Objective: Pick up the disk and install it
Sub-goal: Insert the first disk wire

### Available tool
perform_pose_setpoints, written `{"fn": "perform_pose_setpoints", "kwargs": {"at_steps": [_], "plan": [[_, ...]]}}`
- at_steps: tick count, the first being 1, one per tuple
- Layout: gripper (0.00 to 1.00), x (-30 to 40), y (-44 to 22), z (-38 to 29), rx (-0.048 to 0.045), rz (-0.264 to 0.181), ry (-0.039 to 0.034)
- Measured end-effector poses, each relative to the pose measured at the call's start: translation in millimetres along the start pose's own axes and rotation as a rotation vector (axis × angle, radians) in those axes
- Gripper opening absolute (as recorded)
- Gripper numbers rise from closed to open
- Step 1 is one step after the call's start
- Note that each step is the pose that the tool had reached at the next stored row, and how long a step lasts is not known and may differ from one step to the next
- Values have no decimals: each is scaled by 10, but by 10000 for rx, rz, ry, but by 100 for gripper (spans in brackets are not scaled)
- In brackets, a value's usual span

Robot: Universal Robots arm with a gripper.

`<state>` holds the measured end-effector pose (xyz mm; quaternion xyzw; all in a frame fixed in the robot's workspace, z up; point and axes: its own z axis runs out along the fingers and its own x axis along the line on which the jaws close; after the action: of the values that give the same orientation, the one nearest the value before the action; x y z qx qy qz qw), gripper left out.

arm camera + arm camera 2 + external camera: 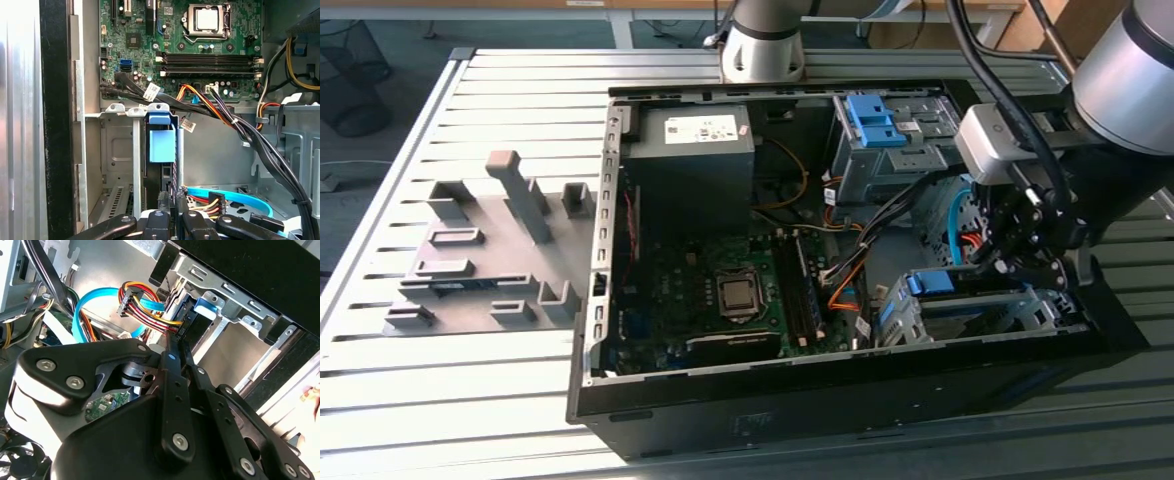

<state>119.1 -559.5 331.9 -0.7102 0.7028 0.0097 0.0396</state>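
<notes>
Disk (pixel 161 145) caged, at hand (pixel 172 202).

We see the flat silver-grey metal disk in its blue plastic bracket (pixel 162 145) standing on edge inside the metal drive cage, its blue tab (pixel 947 283) outward, with cables at its end.

My gripper (pixel 1023 262) hangs inside the case (pixel 600 300), at its end on the exterior view's right, just over the drive cage (pixel 987 315) where the disk (pixel 161 145) stands on edge. The motherboard (pixel 720 290) lies toward the exterior view's left of the cage, cables (pixel 220 107) running between them.
</notes>
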Motion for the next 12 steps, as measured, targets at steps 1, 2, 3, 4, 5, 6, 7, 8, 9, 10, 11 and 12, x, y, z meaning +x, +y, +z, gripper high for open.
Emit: {"fn": "perform_pose_setpoints", "kwargs": {"at_steps": [1, 2, 3, 4, 5, 6, 7, 8, 9, 10, 11, 12], "plan": [[16, 0, 0, 3, 0, -1, 1], [16, 1, 1, 7, -2, 0, 0], [16, 1, 1, 11, -4, 0, -1], [16, 1, 1, 16, -7, 2, -5], [16, 2, 2, 18, -11, 2, -2], [16, 2, 1, 19, -15, 1, 0], [16, 2, 1, 20, -17, 1, 1], [16, 2, 1, 23, -20, 1, -1], [16, 2, 1, 28, -26, 2, -5], [16, 2, 1, 34, -35, 3, -3], [16, 3, 2, 33, -38, 3, -2], [16, 3, 2, 33, -39, 3, -2]]}}
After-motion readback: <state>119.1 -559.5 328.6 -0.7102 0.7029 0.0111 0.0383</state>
